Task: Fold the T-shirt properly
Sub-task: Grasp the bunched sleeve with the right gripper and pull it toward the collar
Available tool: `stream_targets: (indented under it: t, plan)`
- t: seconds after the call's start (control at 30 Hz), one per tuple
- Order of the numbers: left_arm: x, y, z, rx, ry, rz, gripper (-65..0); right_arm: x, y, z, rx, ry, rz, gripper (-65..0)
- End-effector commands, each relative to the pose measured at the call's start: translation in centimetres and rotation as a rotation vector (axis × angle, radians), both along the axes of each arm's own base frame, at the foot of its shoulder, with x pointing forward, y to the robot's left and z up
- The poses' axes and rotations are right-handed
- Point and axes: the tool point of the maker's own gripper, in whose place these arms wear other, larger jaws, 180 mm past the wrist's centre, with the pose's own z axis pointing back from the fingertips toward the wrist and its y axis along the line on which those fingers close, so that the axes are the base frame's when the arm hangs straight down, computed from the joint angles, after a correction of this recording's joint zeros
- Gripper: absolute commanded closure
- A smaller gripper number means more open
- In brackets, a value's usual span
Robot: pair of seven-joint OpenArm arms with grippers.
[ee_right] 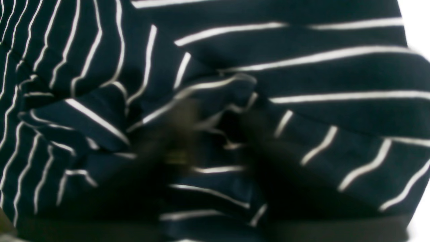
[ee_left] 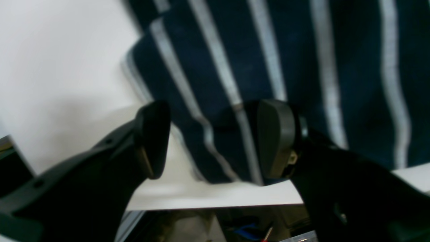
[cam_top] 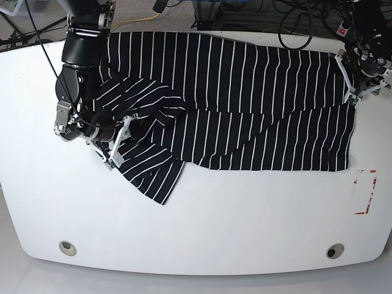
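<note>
Black rubbery fingers (ee_left: 153, 139) fill the bottom of our left wrist view, and we see the left gripper (ee_left: 215, 141) with its jaws well apart, holding nothing. Between the two pads lies a corner of the T-shirt (ee_left: 268, 60), dark cloth with pale stripes running away from us; the right-hand pad sits over the fabric, the other over bare white table (ee_left: 60, 67), though we cannot tell whether either pad touches anything. Under the table's near edge we glimpse blurred clutter on the floor.

From the right wrist, the right gripper (ee_right: 215, 134) is a dark smear, buried in bunched folds of the shirt. We see the fingers drawn near each other with a ridge of striped cloth rising between them, yet the blur keeps us from telling whether they are truly clamped on it.

Farther off, in the base view, we see the T-shirt (cam_top: 245, 104) spread across the far half of the white table (cam_top: 202, 233), its hem toward the right side of that view and a sleeve folded and rumpled at the left. The right gripper (cam_top: 116, 138) sits on that rumpled sleeve, while the left gripper (cam_top: 355, 86) stands at the shirt's far right edge. A red-outlined marker (cam_top: 365, 192) lies on the table near the right rim, apart from the cloth. Two round grommets (cam_top: 68, 247) mark the near edge. Beyond the table, cables (cam_top: 294, 18) trail over carpet.
</note>
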Motion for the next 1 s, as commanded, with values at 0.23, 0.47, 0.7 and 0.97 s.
stream_targets:
  t: [0.23, 0.47, 0.7, 0.97]
  plan:
    - [0.6, 0.8, 1.0, 0.027, -0.021, -0.01, -37.4, 3.5, -0.9, 5.7, -0.007, -0.202, -0.013, 0.0]
    - [0.6, 0.8, 1.0, 0.027, -0.02, -0.01, -37.4, 4.7, -0.7, 7.2, -0.001, -0.247, -0.02, 0.0]
    - [0.1, 0.7, 0.7, 0.026, -0.007, -0.012, -37.4, 5.4, 0.8, 7.9, 0.054, -0.29, -0.028, -17.1]
    - [0.8, 0.6, 1.6, 0.03, -0.039, -0.018, -37.4, 4.9, -4.5, 8.3, -0.007, -0.297, -0.113, -56.1]
